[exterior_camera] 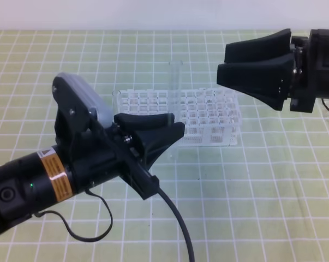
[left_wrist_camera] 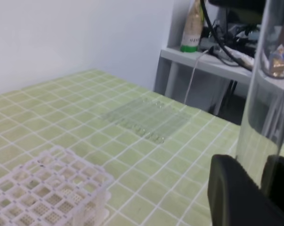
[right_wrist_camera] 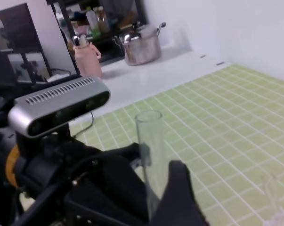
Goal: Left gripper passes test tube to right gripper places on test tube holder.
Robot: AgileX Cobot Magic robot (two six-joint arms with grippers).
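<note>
While the exterior high view looks down on the green-checked tabletop (exterior_camera: 251,207), the white test tube holder (exterior_camera: 208,117) serves as the landmark near its middle. The left claw (exterior_camera: 167,131) hovers just in front of the holder's left half, its black fingers drawn close together on the lower end of the test tube (exterior_camera: 175,82), which stands upright and rises above the claw with its open rim uppermost, in front of the rack's lattice. The right claw (exterior_camera: 224,65) hangs above and to the right of the holder, apart from the tube, its two broad black fingers spread with a clear gap between them and nothing in it. A black cable (exterior_camera: 175,218) loops from the left arm across the tabletop, nearer the camera than the holder. In the left wrist view, the tube (left_wrist_camera: 264,94) stands tall at the right edge between dark finger pads (left_wrist_camera: 236,193), and a corner of the holder (left_wrist_camera: 52,188) sits lower left; a flat clear plastic piece (left_wrist_camera: 149,117) lies on the tabletop well beyond the holder. In the right wrist view, the tube (right_wrist_camera: 151,146) stands upright in the left claw's grip, with a silver camera bar (right_wrist_camera: 57,106) mounted on that arm to its left; the holder is hardly seen here.
</note>
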